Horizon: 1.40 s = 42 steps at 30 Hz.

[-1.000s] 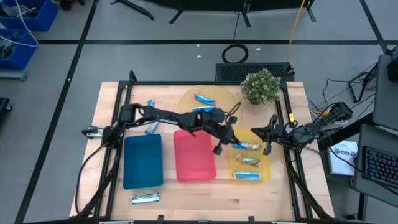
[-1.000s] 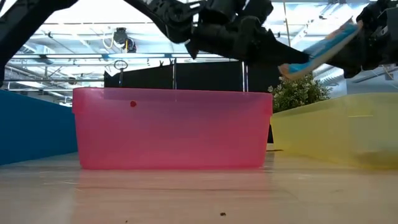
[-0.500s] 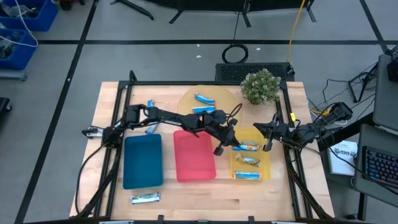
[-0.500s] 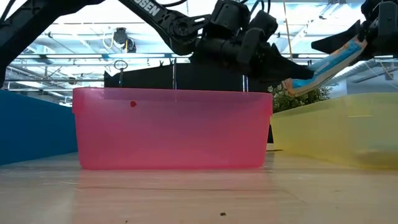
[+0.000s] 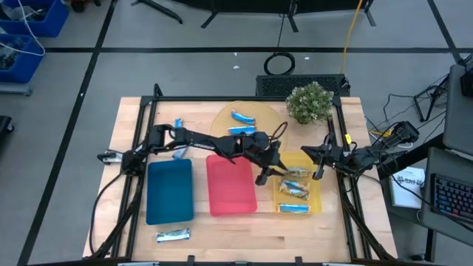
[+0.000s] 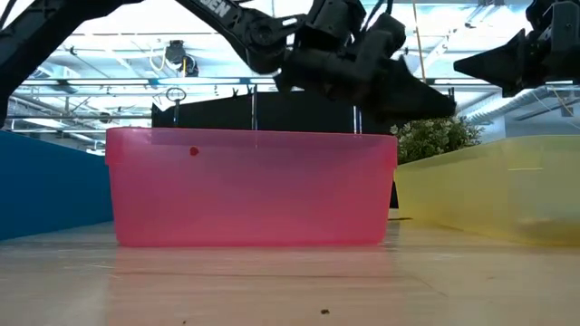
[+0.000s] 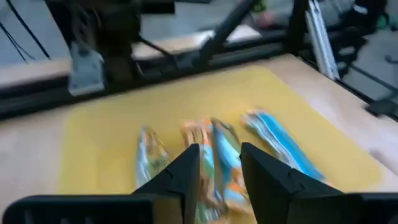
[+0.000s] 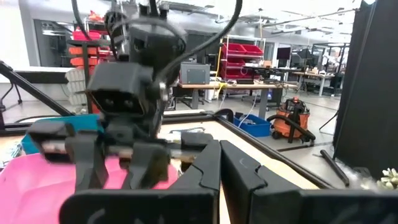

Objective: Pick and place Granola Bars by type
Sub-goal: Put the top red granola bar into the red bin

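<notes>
Left gripper (image 5: 260, 177): fingers apart, empty, hovering over yellow tray (image 5: 316, 199) at centre-right.
Right gripper (image 5: 318, 176): nearly closed, empty.
Risk: grippers could collide, crowding one tray.

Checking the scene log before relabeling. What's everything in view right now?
blue tray: 1, blue, table's left
red tray: 1, red, middle
yellow tray: 1, yellow, right
disc: 1, tan, behind the red tray
plant: 1, green, far right corner
disc bars: 2, blue, on the disc
tray bars: at least 3, blue and brown-gold, in the yellow tray
table bars: 3, one silver-blue at the near edge, two blue behind the blue tray
left gripper: 1, dark, open and empty over the yellow tray
right gripper: 1, dark, shut, at the yellow tray's far right
</notes>
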### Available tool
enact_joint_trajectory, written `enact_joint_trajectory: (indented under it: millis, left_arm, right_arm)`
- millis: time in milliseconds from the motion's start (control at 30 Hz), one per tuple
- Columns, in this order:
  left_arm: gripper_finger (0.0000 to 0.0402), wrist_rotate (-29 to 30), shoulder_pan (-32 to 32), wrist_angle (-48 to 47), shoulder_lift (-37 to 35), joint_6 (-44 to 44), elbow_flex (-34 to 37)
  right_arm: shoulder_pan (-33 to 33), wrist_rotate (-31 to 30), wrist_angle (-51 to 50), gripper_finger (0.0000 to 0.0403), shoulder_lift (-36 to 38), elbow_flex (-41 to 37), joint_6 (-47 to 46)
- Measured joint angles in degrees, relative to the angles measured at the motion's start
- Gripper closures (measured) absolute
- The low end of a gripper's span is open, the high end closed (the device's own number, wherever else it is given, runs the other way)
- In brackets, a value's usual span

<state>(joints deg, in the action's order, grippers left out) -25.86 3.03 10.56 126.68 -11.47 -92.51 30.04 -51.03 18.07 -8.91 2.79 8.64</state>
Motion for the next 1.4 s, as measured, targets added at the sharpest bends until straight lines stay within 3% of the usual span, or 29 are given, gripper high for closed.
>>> enact_joint_trajectory:
  millis: [167, 300, 433, 600, 667, 733, 867, 1033, 1167, 1400]
  left_arm:
    - [0.028, -4.2, 1.9, -18.4, -6.6, -2.5, 0.0]
    - [0.028, -1.7, 4.2, -31.4, -11.4, -3.0, 2.7]
    - [0.028, 3.5, 8.1, -31.3, -17.4, -2.8, 9.9]
    - [0.028, 17.3, 13.2, -30.3, -22.9, -4.8, 16.7]
    - [0.028, 20.0, 15.6, -30.3, -24.0, -7.0, 17.4]
    - [0.028, 18.4, 18.7, -30.2, -23.9, -7.5, 17.1]
    - [0.0279, 8.5, 25.4, -30.2, -21.9, -7.4, 16.0]
    - [0.0279, 7.5, 32.1, -30.5, -19.0, -6.6, 14.8]
    - [0.0279, 5.4, 33.8, -31.6, -15.7, -6.9, 12.3]
    - [0.0279, 8.6, 33.4, -40.5, -5.4, -9.2, 0.2]
  right_arm:
    - [0.0, 0.0, -1.8, 0.0403, 0.0, 0.0, -0.5]
    - [0.0, 0.0, -1.7, 0.0403, 0.0, 0.0, 0.0]
    - [0.0, 0.0, -1.8, 0.0403, 0.0, 0.0, -0.1]
    - [0.0, -0.1, -2.1, 0.0403, -0.1, 0.0, -0.2]
    - [0.0, -0.1, -2.0, 0.0403, -0.1, 0.0, -0.2]
    - [0.0, -0.1, -2.1, 0.0403, -0.1, 0.0, -0.2]
    - [0.0, -0.1, -2.0, 0.0403, -0.1, 0.0, -0.4]
    - [0.0, -0.2, -2.0, 0.0403, -0.1, 0.0, -0.4]
    - [0.0, -0.2, -2.0, 0.0403, -0.1, 0.0, -0.4]
    - [0.0, -0.3, -1.9, 0.0403, -0.1, 0.0, -0.3]
